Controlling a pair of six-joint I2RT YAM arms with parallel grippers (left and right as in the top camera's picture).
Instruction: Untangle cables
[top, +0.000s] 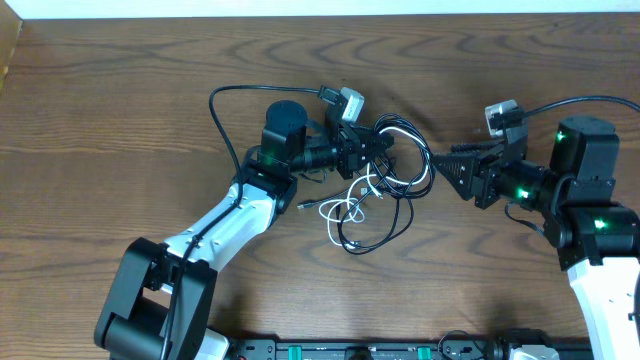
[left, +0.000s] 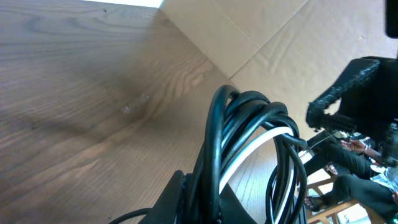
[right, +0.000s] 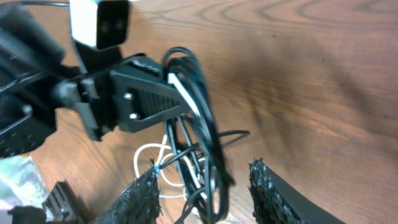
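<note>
The cables (top: 385, 185) are a bundle of black loops and one white cord held above the wooden table, with loose ends trailing down to the front. My left gripper (top: 365, 148) is shut on the upper left part of the bundle and lifts its loops; the left wrist view shows black and white cords (left: 249, 143) clamped between its fingers (left: 205, 199). My right gripper (top: 445, 168) is open just right of the bundle. In the right wrist view its two fingers (right: 202, 186) stand either side of the black loops (right: 199, 124), not touching them.
A thicker black wire (top: 225, 110) curves from the left arm's camera round behind its wrist. Another runs from the right arm's camera (top: 500, 115) toward the right edge. The table's front edge carries a black rail (top: 350, 350).
</note>
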